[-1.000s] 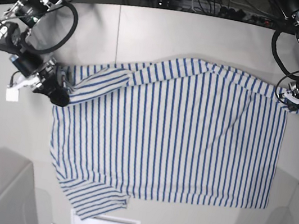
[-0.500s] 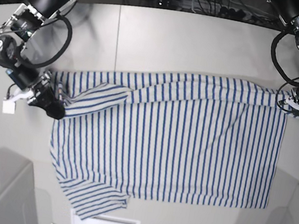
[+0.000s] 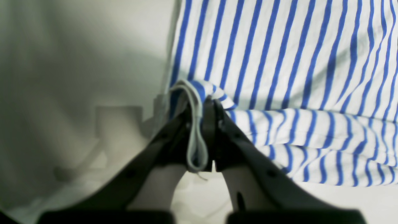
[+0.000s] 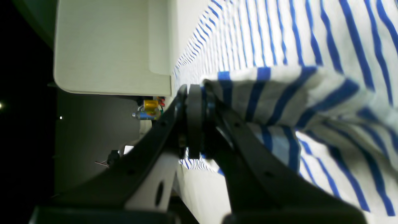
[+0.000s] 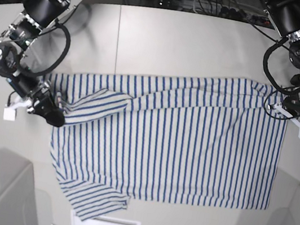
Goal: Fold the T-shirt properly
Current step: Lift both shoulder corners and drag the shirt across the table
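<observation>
Striped T-shirt (image 5: 168, 144) lies lengthwise across the table, both claws (image 3: 200, 107) (image 4: 194, 93) pinching its upper edge.

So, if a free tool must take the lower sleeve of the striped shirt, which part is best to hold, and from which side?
Judging from the base view, grip the sleeve's open hem, coming from the table's near edge. That sleeve lies flat and sticks out beyond the T-shirt body, so its hem is a free edge on bare table. Both tools, left and right, are shut on the far corners.
</observation>
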You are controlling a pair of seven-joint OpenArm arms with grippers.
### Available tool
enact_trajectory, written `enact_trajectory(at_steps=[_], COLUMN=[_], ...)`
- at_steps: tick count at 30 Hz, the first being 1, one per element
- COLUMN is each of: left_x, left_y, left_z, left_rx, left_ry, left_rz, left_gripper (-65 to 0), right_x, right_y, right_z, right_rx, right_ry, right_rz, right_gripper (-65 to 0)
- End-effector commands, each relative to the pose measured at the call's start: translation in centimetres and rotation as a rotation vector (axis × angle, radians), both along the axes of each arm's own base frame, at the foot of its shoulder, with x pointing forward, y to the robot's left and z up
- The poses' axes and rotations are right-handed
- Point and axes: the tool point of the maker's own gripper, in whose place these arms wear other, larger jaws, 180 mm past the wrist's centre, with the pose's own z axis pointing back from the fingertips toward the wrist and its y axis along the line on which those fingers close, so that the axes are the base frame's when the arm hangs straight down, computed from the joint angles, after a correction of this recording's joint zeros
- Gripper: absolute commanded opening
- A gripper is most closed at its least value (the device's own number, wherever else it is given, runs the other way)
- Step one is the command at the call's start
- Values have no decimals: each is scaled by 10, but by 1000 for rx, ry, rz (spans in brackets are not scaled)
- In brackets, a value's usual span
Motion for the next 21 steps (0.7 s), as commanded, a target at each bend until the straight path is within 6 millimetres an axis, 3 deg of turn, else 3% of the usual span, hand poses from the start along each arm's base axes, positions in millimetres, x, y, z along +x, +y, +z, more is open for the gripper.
enact_trajectory(at_steps=[1,6,11,17,21], left_x=[9,26,22,31,42], left_y=[4,-11,-8,-2,-1], left_z=[9,11,-5,-1,6], left_rx=[20,45,19,29,29], left_ry=[-30,-68,-37,-68,-89], left_rz=[-11,-89,-73,-66,-66], left_gripper=[-650,-650,-650,-650,-650], right_x=[11,17,18,17,22], right_y=[-10,-22,-27,-35,-35], right_z=[21,20,8,-11,-7], right_rx=[-12,-14,-8,-106,-115], right_ry=[-70,-67,-29,33,25], right_rz=[-15,-55,-63,-78,-79], right_gripper=[-650,-650,-650,-650,-650])
